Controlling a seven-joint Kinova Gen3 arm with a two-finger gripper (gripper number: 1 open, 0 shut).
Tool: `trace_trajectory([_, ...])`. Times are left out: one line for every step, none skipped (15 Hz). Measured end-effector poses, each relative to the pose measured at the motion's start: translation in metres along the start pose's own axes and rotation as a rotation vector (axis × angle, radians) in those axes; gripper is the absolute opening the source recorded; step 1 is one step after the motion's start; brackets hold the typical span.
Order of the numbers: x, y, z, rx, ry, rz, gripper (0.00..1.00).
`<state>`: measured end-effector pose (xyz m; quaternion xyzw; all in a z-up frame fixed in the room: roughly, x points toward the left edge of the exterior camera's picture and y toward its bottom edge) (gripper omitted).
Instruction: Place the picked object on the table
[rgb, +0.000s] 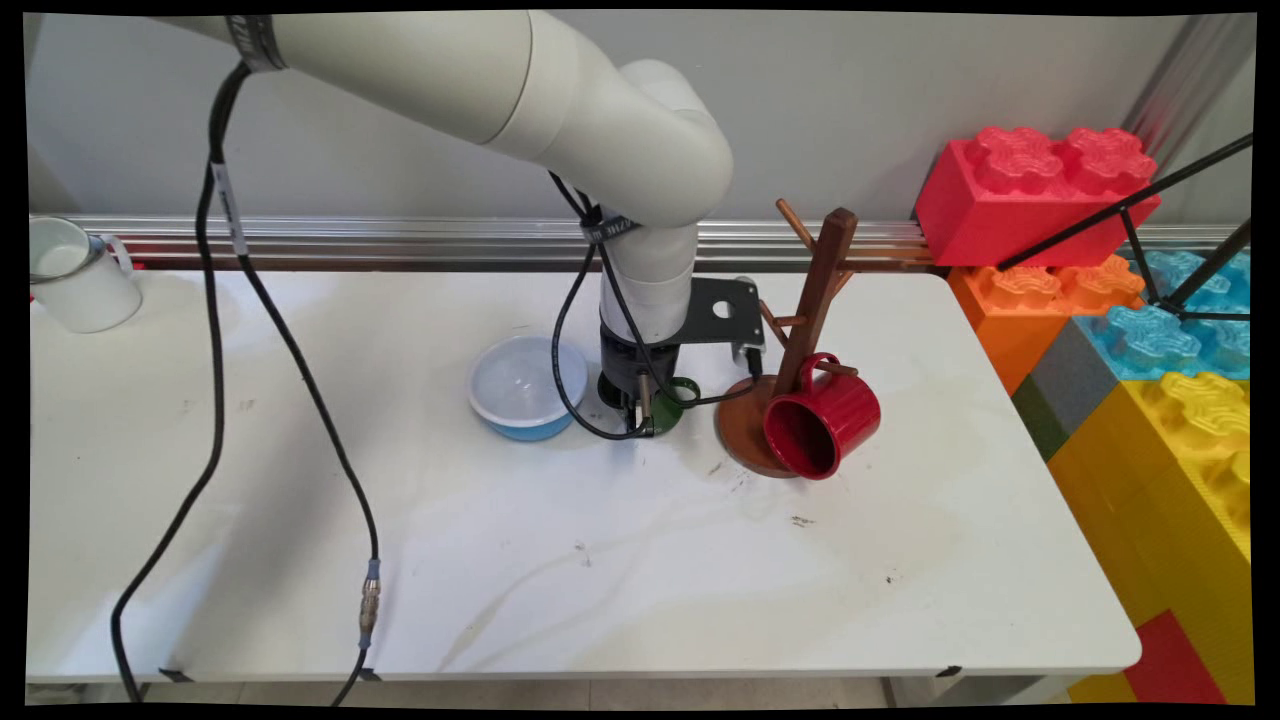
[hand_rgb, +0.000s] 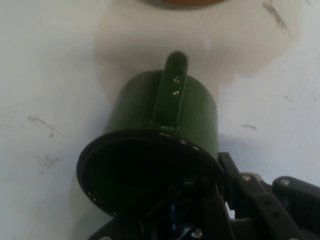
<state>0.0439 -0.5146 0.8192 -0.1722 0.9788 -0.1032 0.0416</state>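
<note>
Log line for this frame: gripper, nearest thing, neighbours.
gripper: down at table, at green mug | fingers: cannot tell | left: blue bowl | right: mug tree with red mug

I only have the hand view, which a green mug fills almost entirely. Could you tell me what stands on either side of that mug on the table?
Observer: In the main view, a blue bowl with a white inside stands close by, on the picture's left of the green mug and the gripper.
Operator: Thank you. What is the brown edge at the top of my picture?
Observer: It is the round base of a wooden mug tree, which stands on the picture's right of the mug.
Operator: Does anything hang on it?
Observer: Yes, a red mug hangs by its handle from a low peg, with its mouth towards the main camera.
</note>
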Motion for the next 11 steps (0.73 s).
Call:
trace_trajectory([0.0004, 0.0002, 0.0011, -0.001, 0.001, 0.002, 0.0])
trace_trajectory([0.0013, 0.0004, 0.0016, -0.002, 0.003, 0.005, 1.0])
trace_trajectory([0.0019, 0.0007, 0.0023, -0.003, 0.005, 0.006, 1.0])
trace_trajectory([0.0022, 0.0009, 0.0027, -0.004, 0.007, 0.007, 1.0])
trace_trajectory([0.0025, 0.001, 0.0029, -0.004, 0.008, 0.007, 1.0])
trace_trajectory([0.003, 0.0011, 0.003, -0.005, 0.011, 0.006, 1.0])
trace_trajectory([0.0032, 0.0013, 0.0032, -0.007, 0.013, 0.004, 1.0])
trace_trajectory([0.0032, 0.0015, 0.0034, -0.009, 0.017, -0.001, 1.0])
trace_trajectory([0.0032, 0.0017, 0.0035, -0.011, 0.021, -0.005, 1.0])
trace_trajectory([0.0031, 0.0018, 0.0036, -0.012, 0.023, -0.008, 1.0])
trace_trajectory([0.0028, 0.0018, 0.0033, -0.014, 0.027, -0.014, 1.0])
